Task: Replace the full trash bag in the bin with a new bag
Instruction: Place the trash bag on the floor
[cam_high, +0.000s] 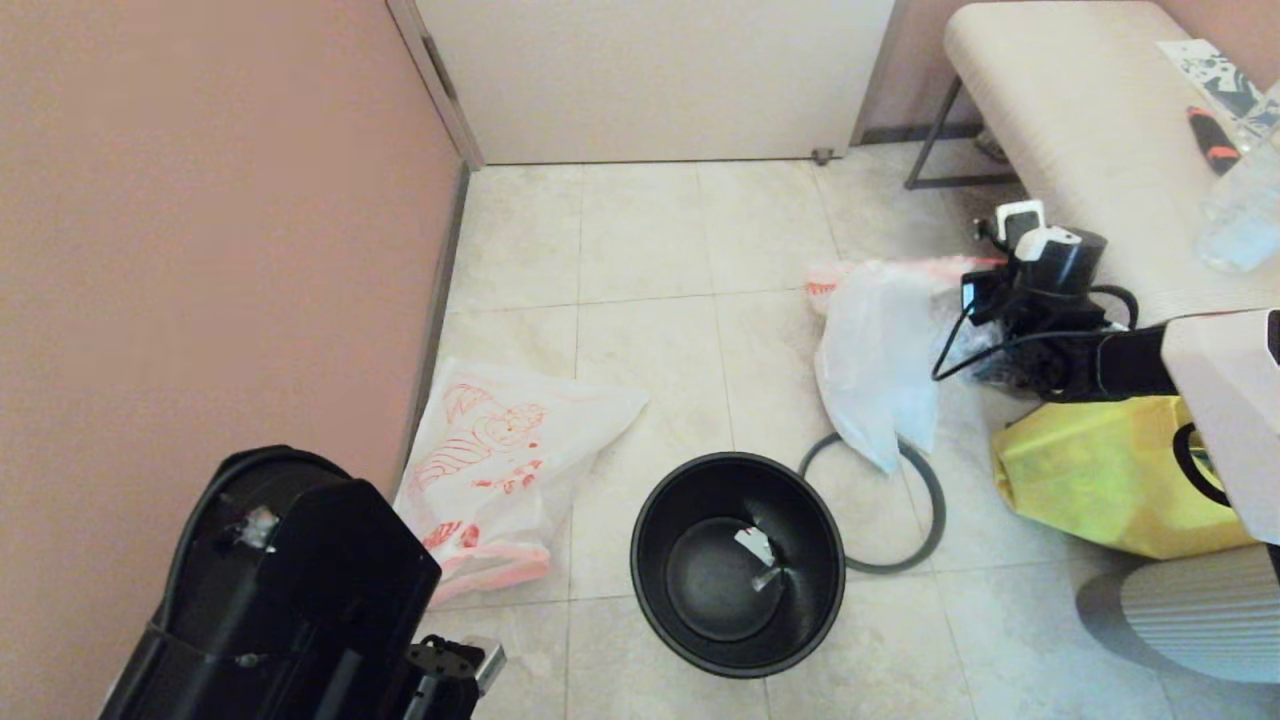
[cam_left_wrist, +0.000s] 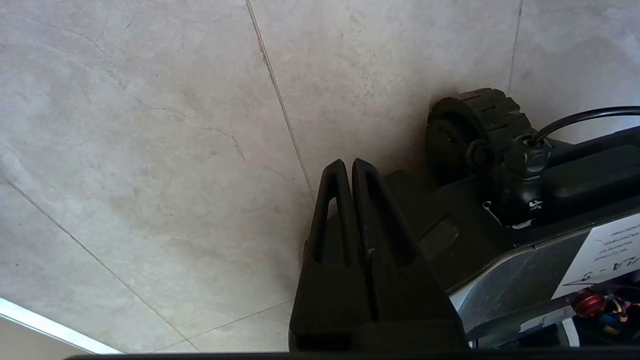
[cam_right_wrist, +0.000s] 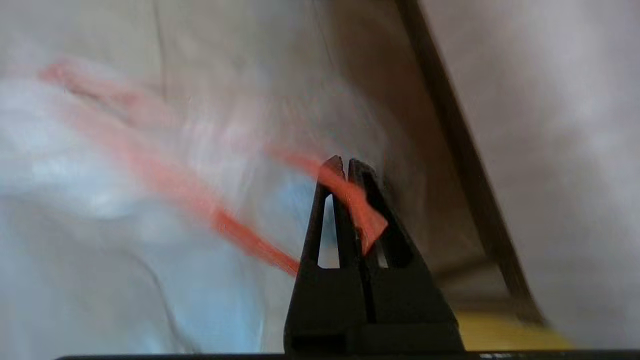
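Right black claw (cam_right_wrist: 347, 162) clamped on orange-red handle (cam_right_wrist: 357, 207) of thin translucent white plastic bag (cam_right_wrist: 100, 210); yellow bag (cam_right_wrist: 500, 335) just beside.

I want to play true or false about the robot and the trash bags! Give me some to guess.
1. The bin has a bag inside. False: it is unlined, with only a small scrap at the bottom.
2. The right gripper pinches an orange handle of the full bag. True.
3. The new bag lies flat on the floor beside the wall. True.
4. The grey ring sits on the bin's rim. False: it lies on the floor beside the bin.
5. The left gripper holds the new bag. False: it is shut on nothing, over bare floor.
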